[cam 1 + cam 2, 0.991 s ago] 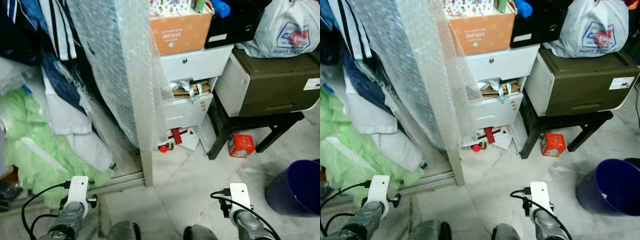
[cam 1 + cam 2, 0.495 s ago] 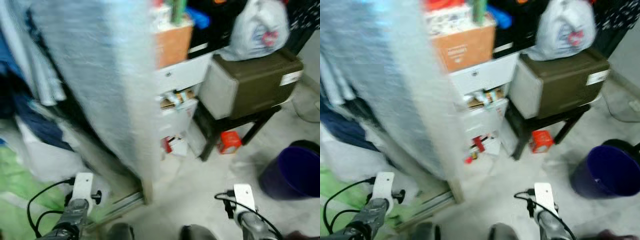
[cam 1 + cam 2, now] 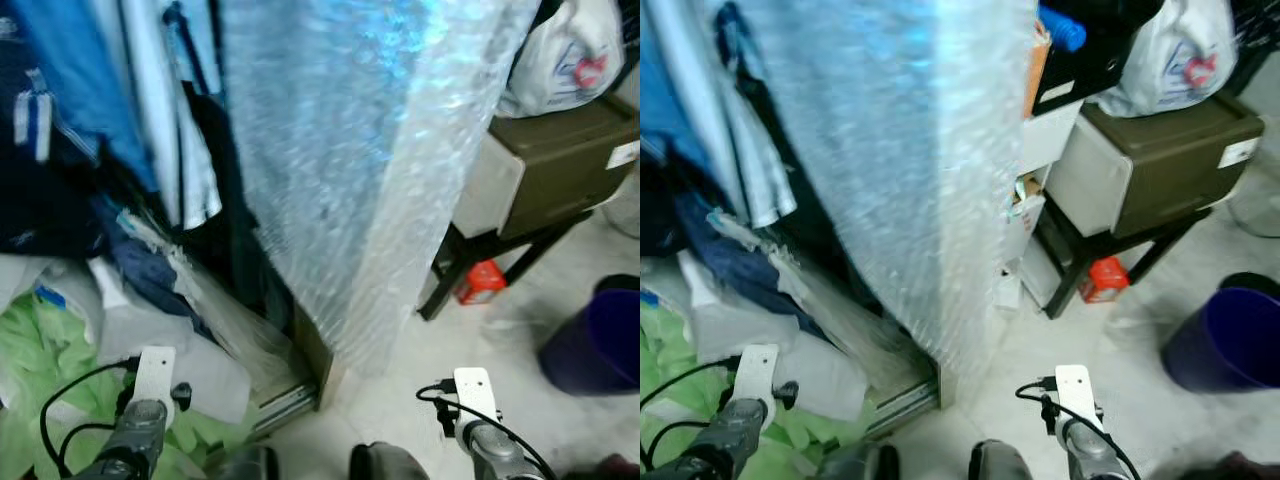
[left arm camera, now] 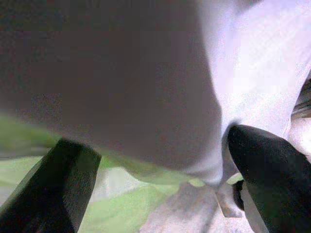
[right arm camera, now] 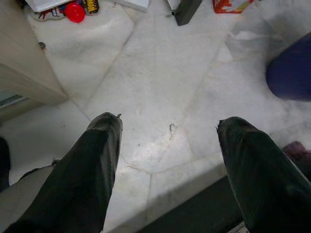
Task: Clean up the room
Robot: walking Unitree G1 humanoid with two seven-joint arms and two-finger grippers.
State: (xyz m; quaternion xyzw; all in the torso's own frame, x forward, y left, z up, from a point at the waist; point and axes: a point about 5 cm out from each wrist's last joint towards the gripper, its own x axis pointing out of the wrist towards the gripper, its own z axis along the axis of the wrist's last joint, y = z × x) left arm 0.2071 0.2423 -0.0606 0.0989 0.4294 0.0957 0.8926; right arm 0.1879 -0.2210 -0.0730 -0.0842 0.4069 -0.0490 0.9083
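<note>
Both arms hang low, left tool and right tool released and holding nothing. Clutter lies about — a red box on the floor under the stool, a red ball by the drawers, clothes heaped on the left. The robot seems between pickups; next it must choose one item and close in. A purple bin stands on the right.

Bubble wrap, purple bin
</note>
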